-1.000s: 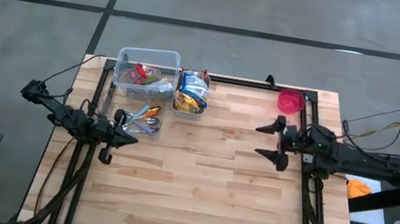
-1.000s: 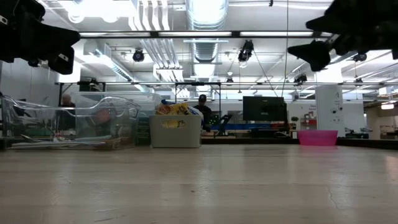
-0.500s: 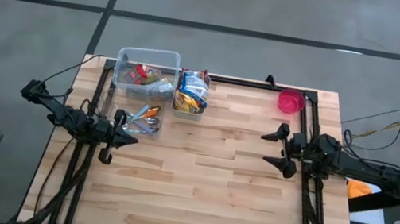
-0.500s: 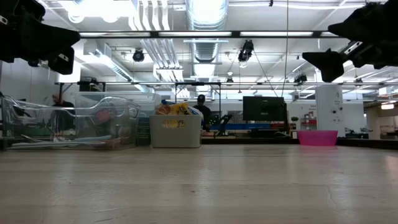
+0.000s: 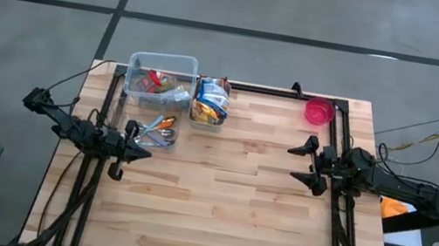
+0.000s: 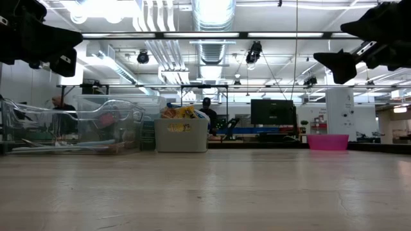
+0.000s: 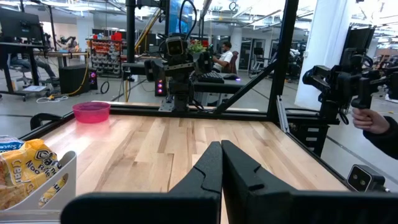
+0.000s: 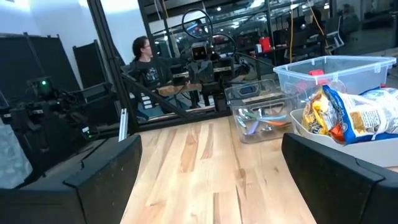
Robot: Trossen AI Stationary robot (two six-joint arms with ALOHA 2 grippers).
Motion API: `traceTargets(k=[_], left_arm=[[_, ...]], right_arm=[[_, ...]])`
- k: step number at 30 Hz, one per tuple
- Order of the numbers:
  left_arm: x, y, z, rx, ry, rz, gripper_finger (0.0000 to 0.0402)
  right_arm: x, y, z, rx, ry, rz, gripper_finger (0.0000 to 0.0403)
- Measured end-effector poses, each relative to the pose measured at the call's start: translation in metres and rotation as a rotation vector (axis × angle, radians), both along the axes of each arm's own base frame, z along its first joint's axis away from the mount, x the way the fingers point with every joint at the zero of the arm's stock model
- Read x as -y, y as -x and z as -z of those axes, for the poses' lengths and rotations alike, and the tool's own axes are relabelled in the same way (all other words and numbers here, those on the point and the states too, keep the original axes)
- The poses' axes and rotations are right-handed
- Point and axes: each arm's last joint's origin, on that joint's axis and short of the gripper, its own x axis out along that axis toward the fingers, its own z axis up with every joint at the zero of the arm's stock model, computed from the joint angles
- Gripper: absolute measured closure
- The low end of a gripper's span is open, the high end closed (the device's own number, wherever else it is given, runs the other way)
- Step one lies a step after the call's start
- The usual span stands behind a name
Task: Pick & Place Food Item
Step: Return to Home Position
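Spoons (image 5: 156, 131) all piled inside the small clear spoon bin (image 5: 172, 144), handles every which way. Green, orange and bluish ones visible through its wall from the right wrist view.

Left gripper (image 5: 145, 154): closed up with nothing in it, hanging just beside the spoon bin, on the side facing the open stretch of table (image 5: 224, 203). Same story in the left wrist view, both dark fingers (image 7: 211, 165) pressed together along their length. Up off the wood, going by the low view.

Right gripper (image 5: 293, 163): spread wide, empty, well apart from the spoon bin, way over on the other side of the boards and pointing back toward it. Also raised clear of the tabletop.

Bigger clear bin (image 5: 164, 57) with some red stuff in it just behind the spoon bin, can't tell if touching. White tub (image 5: 207, 125) stuffed with snack bags (image 5: 212, 100) near the spoon bin, snug against the bigger bin's side. Pink bowl (image 5: 319, 112) well apart from the spoon bin, off at the far corner on the right arm's side.

Person (image 8: 143, 53) in the room beyond the spoon bin, seen from the right wrist view. Hand (image 7: 373, 121) with a dark sleeve poking in at the edge of the left wrist view, off the table, nowhere near the spoon bin.
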Motion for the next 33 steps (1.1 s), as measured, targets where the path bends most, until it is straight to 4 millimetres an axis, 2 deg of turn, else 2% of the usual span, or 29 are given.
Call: traceTargets(k=[6, 18, 24, 33], left_arm=[[0.000, 0.000, 0.000, 0.000, 0.000, 0.000, 0.0401], [0.000, 0.000, 0.000, 0.000, 0.000, 0.000, 0.0401], [0.000, 0.000, 0.000, 0.000, 0.000, 0.000, 0.0401], [0.000, 0.000, 0.000, 0.000, 0.000, 0.000, 0.0401]], right_arm=[[0.000, 0.000, 0.000, 0.001, 0.063, 0.006, 0.0018], [0.000, -0.001, 0.002, -0.019, 0.041, 0.007, 0.0018], [0.001, 0.000, -0.009, 0.098, 0.143, 0.055, 0.0018], [0.001, 0.000, -0.007, 0.082, 0.122, 0.051, 0.0018]])
